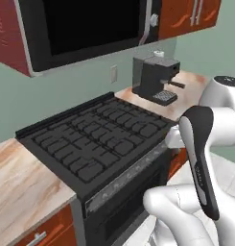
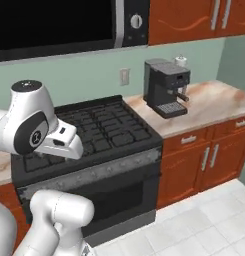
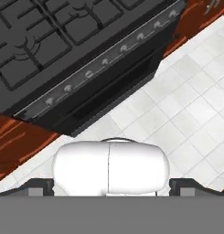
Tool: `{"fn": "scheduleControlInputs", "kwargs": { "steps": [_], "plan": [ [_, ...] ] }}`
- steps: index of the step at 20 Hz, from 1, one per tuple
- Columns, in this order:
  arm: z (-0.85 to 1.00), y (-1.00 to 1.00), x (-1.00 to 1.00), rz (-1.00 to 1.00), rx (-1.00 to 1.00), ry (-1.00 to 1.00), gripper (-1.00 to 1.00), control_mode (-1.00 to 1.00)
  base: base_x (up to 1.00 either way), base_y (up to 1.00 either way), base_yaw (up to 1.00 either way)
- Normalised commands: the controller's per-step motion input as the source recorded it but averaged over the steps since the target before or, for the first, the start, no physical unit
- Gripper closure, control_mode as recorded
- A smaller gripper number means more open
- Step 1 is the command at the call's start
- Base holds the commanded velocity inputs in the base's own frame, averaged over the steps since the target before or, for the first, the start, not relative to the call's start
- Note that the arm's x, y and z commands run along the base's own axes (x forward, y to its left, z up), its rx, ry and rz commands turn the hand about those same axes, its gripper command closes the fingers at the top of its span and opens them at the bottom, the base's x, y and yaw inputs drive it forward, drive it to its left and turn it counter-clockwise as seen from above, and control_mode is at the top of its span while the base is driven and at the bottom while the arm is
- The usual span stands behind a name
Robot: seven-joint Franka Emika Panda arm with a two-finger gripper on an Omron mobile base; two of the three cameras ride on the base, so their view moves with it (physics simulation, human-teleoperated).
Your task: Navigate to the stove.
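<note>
We have the wide black gas range with dark grid grates, the stove (image 1: 97,139), sitting centre-left in the left base view and lower-left to centre in the right base view, with its grey control strip (image 2: 89,172) and the oven door (image 2: 101,202) facing us. In the hand view the grates fill the upper left and the knob strip runs diagonally from left-middle to upper right, with white floor tiles (image 3: 177,114) below it, so we judge the base is already close in front of the range and nearly done. The remaining work looks like fine positioning: we would square up to the oven front, since the stove reads a bit left of centre in the right base view, and stop short of the door so the folded white arm does not bump it. The gripper (image 3: 111,185) shows as two small dark tips at the bottom corners of the hand view, wide apart with nothing between them, so we call the jaws open and empty. Beside the stove, to its right on the pale wood-look counter (image 2: 214,100), stands a dark grey espresso machine (image 2: 166,87); a black-fronted microwave (image 1: 85,29) hangs above at the top of the frame. Red-brown cabinets (image 2: 204,155) sit below the counter; we should keep clear of them when shifting sideways.
</note>
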Motion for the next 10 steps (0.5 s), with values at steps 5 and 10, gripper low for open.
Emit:
{"fn": "scheduleControlInputs", "kwargs": {
  "steps": [5,10],
  "plan": [
    [0.00,0.00,0.00,0.00,0.00,0.00,-1.00,1.00,0.11,-0.18,0.90],
    [0.00,0.00,0.00,0.00,0.00,0.00,-1.00,1.00,0.15,-0.31,0.51]
  ]
}}
